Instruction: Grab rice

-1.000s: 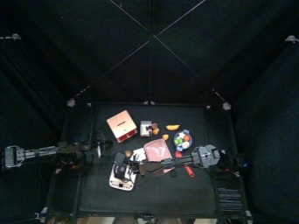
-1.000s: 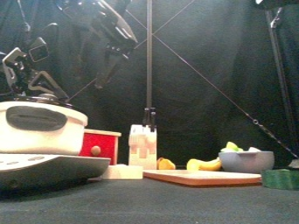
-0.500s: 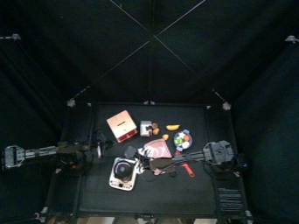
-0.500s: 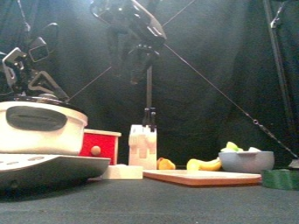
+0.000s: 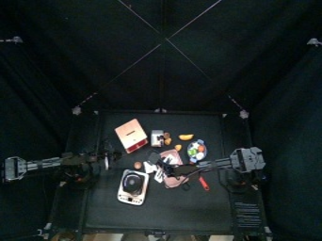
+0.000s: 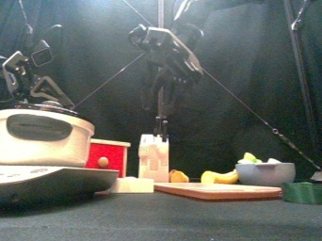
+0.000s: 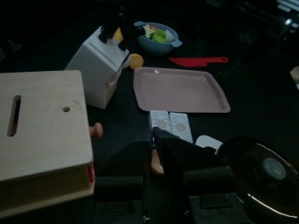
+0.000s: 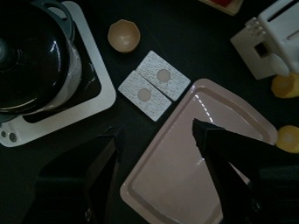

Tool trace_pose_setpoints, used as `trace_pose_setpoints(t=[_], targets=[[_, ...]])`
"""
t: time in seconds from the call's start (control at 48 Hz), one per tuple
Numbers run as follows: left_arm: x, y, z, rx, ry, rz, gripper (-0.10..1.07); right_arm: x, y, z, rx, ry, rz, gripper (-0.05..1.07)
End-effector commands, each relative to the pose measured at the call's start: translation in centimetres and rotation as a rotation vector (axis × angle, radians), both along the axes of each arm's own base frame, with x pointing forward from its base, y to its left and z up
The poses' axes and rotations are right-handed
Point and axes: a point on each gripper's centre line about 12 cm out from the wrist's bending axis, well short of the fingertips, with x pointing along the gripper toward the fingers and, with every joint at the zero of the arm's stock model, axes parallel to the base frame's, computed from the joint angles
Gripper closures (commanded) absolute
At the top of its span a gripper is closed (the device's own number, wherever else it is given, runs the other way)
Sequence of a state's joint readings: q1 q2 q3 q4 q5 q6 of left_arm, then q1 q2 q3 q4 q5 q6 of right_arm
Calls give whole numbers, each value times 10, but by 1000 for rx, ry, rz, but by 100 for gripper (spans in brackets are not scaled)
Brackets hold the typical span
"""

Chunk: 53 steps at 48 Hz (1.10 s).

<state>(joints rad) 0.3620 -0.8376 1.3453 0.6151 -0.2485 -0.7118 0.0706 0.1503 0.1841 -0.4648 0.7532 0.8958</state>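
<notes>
Two hands in view, neither holding anything; task judged barely begun.

- Left hand (image 7: 163, 166): low over the table, well left of the pink tray (image 8: 198, 166). Whether it is apart or together cannot be told.
- Cooking pot on a hotplate: white body, black lid on, left of the tray and near it. No loose rice shows anywhere. Judgement: the rice is most likely under that lid, so the pot counts as the task's thing for now.
- Wooden box (image 7: 41, 131) with a slot in its top: left of the tray, behind the pot.
- White two-cell tile (image 8: 152, 83): flat on the table between pot and tray, just beside the tray's edge. Contents unclear.
- Knife block (image 7: 100, 57): behind the tray's left corner.
- Right hand (image 8: 158, 153): jaws spread apart, nothing between them, hanging above the tray's left edge, close to tile and pot.
- Bowl (image 7: 158, 35) with green and yellow pieces: behind the tray, to its right.

Done: nothing gripped. Left: locate the rice, descend, close, lift.

Writing: no brand, label or lettering legible in any view.
</notes>
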Motion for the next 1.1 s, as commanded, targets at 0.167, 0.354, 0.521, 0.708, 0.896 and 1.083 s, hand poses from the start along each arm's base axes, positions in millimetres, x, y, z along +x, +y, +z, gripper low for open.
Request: trace_pose_setpoints(t=[0.167, 0.354, 0.521, 0.708, 0.896, 1.083], targets=[[4, 1, 7, 7, -18, -4, 42, 14, -11, -27, -14, -45, 50, 9], [3, 1, 7, 8, -18, -3, 42, 20, -21, -47, 9, -63, 55, 9], [3, 1, 6, 10, -15, -3, 42, 16, -23, -69, -6, -36, 81, 9], [3, 2, 6, 10, -14, 1, 42, 12, -22, -85, -11, -31, 120, 9], [3, 2, 6, 9, -16, 1, 42, 14, -22, -89, -5, -46, 132, 9], [3, 2, 5, 9, -13, 1, 42, 17, -20, -98, 0, -44, 145, 9]])
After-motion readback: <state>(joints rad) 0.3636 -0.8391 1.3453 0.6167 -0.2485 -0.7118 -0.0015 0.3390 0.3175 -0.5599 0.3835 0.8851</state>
